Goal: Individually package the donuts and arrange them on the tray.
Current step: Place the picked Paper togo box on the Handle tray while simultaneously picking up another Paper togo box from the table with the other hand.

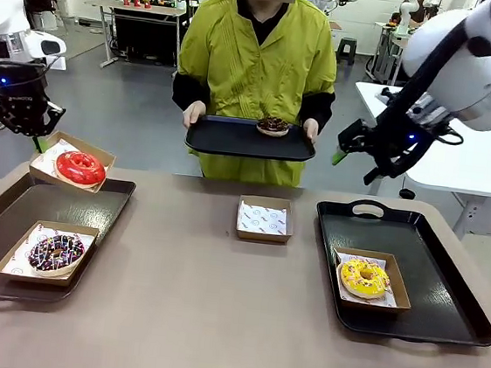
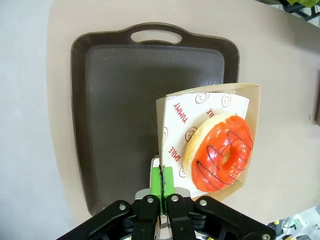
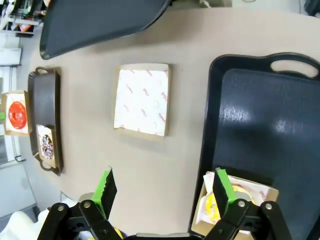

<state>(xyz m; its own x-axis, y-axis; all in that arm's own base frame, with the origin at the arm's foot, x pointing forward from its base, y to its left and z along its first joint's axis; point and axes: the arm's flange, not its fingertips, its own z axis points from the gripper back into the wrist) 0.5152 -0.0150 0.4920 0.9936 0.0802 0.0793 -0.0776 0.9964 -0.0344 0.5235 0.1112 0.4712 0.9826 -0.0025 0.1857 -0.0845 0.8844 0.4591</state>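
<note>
The left gripper (image 1: 38, 138) pinches one wall of a cardboard box (image 1: 97, 158) carrying the red donut (image 1: 80, 167), its green pads closed tight on the card in the left wrist view. It holds the box tilted over the far corner of the left tray (image 1: 106, 213). On the near part of that tray sits the purple donut (image 1: 56, 252), flat in a box of its own. The yellow donut (image 1: 365, 277) is boxed too, and lies on the right tray (image 1: 445, 293). The right gripper (image 1: 358, 161) hangs with its jaws spread wide and empty, above the table's far edge and near that tray's handle. Across the table (image 1: 213, 321), a person holds a third tray (image 1: 224, 138) in both hands, with the chocolate donut (image 1: 273, 125) lying bare on it. An empty lined box (image 1: 264, 219) waits at the table's centre. The step in hand appears to be setting the red donut's box down. The next move likely calls for levelling the box and lowering it onto the bare tray floor beyond the purple donut before letting go. The chocolate donut is not yet packaged.
</note>
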